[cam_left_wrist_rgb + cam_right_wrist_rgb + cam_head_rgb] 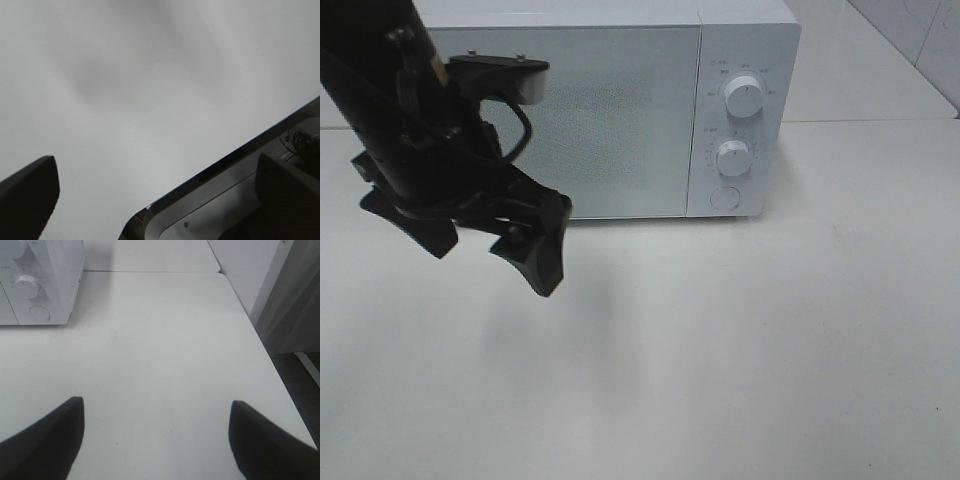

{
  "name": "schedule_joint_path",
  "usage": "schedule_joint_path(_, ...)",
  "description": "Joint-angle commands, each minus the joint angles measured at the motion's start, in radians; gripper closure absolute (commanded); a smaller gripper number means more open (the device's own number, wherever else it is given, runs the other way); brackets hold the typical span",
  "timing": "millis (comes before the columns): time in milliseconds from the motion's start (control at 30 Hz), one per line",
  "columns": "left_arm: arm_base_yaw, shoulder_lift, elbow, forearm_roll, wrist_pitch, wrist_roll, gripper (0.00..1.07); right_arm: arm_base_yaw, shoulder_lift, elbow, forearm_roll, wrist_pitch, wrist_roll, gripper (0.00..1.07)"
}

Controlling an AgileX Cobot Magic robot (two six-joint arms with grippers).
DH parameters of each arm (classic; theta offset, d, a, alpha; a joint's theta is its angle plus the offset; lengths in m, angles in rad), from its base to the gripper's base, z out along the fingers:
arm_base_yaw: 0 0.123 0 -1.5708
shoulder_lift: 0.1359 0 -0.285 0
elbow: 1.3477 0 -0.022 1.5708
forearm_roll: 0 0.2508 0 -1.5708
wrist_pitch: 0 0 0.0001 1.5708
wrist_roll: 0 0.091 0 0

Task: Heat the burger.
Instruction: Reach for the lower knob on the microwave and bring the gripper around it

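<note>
L fingers (542, 262): spread wide, nothing pinched; held above the bench (740, 350), in front of the shut door (620, 120) of the microwave (745, 35). R fingers (47, 440): spread, nothing pinched, over the bench to the microwave's right. The burger is not seen in any view; it cannot be told whether it is inside.

Step judged: setting time/power. Recommended: upper knob (744, 97) and lower knob (732, 158) are approached squarely, gripped at the rim only and turned w/o shoving the cabinet. Door is checked flush first.
</note>
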Motion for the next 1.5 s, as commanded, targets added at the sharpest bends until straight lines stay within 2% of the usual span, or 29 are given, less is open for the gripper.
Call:
schedule_joint_path(33,0.049,-0.017,0.007,0.0,0.024,0.003,0.06,-0.004,-0.025,0.002,0.004,-0.015,-0.003,0.33)
schedule_joint_path(100,0.122,-0.044,0.039,-0.002,0.036,0.022,0.06,-0.004,-0.025,0.002,0.004,-0.015,-0.003,0.33)
schedule_joint_path(133,0.122,-0.044,0.039,-0.002,0.036,0.022,0.06,-0.004,-0.025,0.002,0.004,-0.015,-0.003,0.33)
schedule_joint_path(200,0.195,-0.083,0.086,-0.003,0.038,0.028,0.06,-0.004,-0.025,0.002,0.004,-0.015,-0.003,0.33)
schedule_joint_path(233,0.195,-0.083,0.086,-0.003,0.038,0.028,0.06,-0.004,-0.025,0.002,0.004,-0.015,-0.003,0.33)
schedule_joint_path(300,0.268,-0.138,0.146,-0.004,0.038,0.028,0.06,-0.004,-0.025,0.002,0.004,-0.015,-0.003,0.33)
schedule_joint_path(333,0.268,-0.138,0.146,-0.004,0.038,0.028,0.06,-0.004,-0.025,0.002,0.004,-0.015,-0.003,0.33)
schedule_joint_path(400,0.335,-0.211,0.214,-0.004,0.035,0.028,0.06,-0.004,-0.025,0.002,0.004,-0.015,-0.003,0.33)
schedule_joint_path(500,0.376,-0.259,0.256,-0.001,0.035,0.028,0.06,-0.004,-0.025,0.002,0.004,-0.015,-0.003,0.33)
schedule_joint_path(667,0.462,-0.425,0.396,0.007,0.033,0.053,0.06,-0.004,-0.025,0.002,0.004,-0.015,-0.003,0.33)
schedule_joint_path(1067,0.472,-0.721,0.564,0.045,0.039,0.054,0.06,-0.004,-0.025,0.002,0.004,-0.015,-0.003,0.33)
schedule_joint_path(1367,0.472,-0.985,0.727,0.074,-0.008,0.054,0.06,-0.004,-0.025,0.002,0.004,-0.015,-0.003,0.33)
schedule_joint_path(1500,0.472,-1.073,0.738,0.077,-0.023,0.054,0.06,-0.004,-0.025,0.002,0.004,-0.015,-0.003,0.33)
